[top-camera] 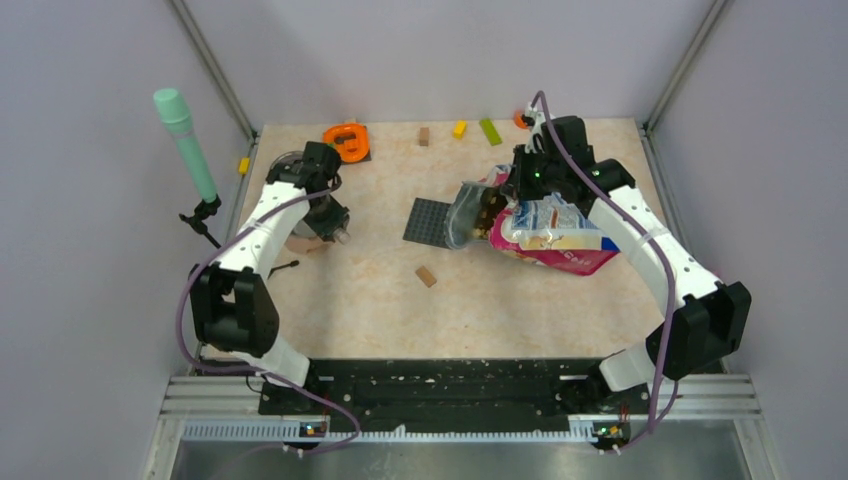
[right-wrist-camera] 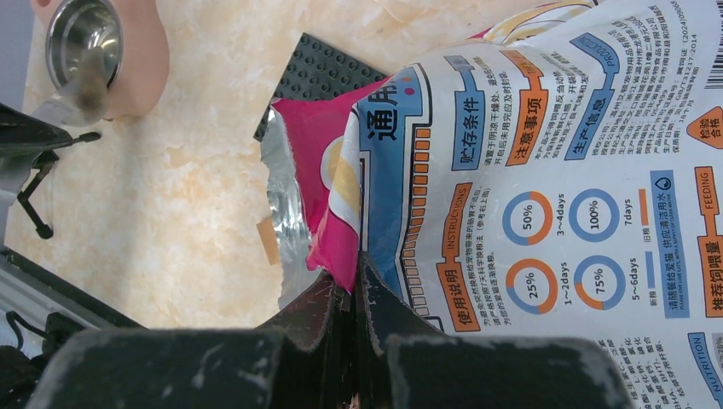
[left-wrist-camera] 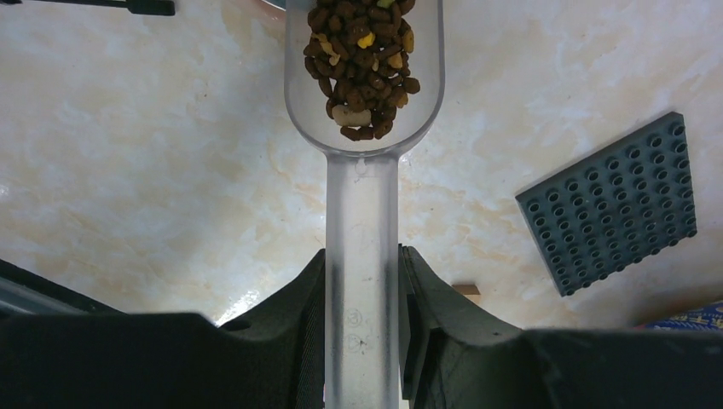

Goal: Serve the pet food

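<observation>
**Scoop loaded, bag held open by its edge**

The table [top-camera: 380, 300] has a pale marbled top, with an arm rising from each near corner. The biggest thing on it is the bag [top-camera: 555, 235], glossy pink and blue, lying on its side toward the right edge with its open mouth facing the middle. Dark brown shows inside that mouth. The right gripper [right-wrist-camera: 356, 281] comes down on the bag from the far side. Its jaws are pressed together on the pink edge of the bag just beside the silver-lined opening.

Near the bag's mouth, in the middle of the surface, lies a dark grey studded plate [top-camera: 428, 220], flat and turned a little askew. Toward the left edge sits a pink stand [top-camera: 300, 243] with a steel bowl [right-wrist-camera: 83, 34] set in it.

The left gripper [left-wrist-camera: 361, 264] hangs over that same left side, its jaws pinching the flat handle of a clear plastic scoop [left-wrist-camera: 362, 213] from both sides. The scoop sticks straight out beyond the fingers and its end reaches the bowl. I cannot tell whether it touches the rim.

Along the far edge there is an orange thing [top-camera: 347, 140] near the left corner. To its right come a brown block [top-camera: 424, 136], a yellow block [top-camera: 459, 129] and a green block [top-camera: 490, 131], each apart from the next. A tan block [top-camera: 427, 276] lies alone nearer the front, below the plate.

Smallest is the kibble [left-wrist-camera: 362, 60], a heap of dark brown pellets with a few yellow and pale bits. It sits in the hollow of the scoop.
</observation>
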{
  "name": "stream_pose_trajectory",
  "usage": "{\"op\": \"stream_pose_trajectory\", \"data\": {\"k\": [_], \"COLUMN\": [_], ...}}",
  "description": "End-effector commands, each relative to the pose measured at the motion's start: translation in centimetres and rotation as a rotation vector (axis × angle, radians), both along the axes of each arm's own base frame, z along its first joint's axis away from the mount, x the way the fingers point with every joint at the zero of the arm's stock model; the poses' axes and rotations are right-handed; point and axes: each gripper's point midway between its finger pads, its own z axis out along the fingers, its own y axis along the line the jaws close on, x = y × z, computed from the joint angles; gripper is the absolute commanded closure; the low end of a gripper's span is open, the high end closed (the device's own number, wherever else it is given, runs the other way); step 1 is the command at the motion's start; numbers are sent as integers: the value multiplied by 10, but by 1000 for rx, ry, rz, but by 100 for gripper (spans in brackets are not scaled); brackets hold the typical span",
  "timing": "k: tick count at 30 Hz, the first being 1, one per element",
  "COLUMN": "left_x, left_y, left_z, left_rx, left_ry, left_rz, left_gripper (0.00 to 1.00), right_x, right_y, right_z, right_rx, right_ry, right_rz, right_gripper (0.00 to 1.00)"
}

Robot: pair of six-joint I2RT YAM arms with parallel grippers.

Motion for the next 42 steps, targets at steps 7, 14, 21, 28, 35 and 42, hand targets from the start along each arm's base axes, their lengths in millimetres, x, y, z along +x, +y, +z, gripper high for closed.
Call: {"op": "stream_pose_trajectory", "data": {"k": [7, 14, 21, 28, 35, 42], "left_x": [11, 14, 16, 19, 7, 3], "left_y": [6, 12, 1, 5, -1, -1], "left_z": [12, 11, 19, 31, 31, 55], "left_rx": [-136, -236, -391, -411, -450, -453], "left_ry": [20, 10, 3, -39, -42, -111], "left_rz": [173, 218, 219, 238, 243, 221], "left_gripper": [100, 100, 100, 100, 100, 100], "right_x": [-4, -5, -7, -8, -10, -6], "right_y": [12, 12, 11, 10, 8, 13], "right_z": [54, 52, 53, 53, 52, 54], "right_rx": [114, 116, 119, 120, 115, 128], "right_ry": [-144, -142, -146, -147, -147, -149], "right_rz": [39, 37, 37, 36, 35, 44], "right_gripper": [100, 100, 100, 100, 100, 100]}}
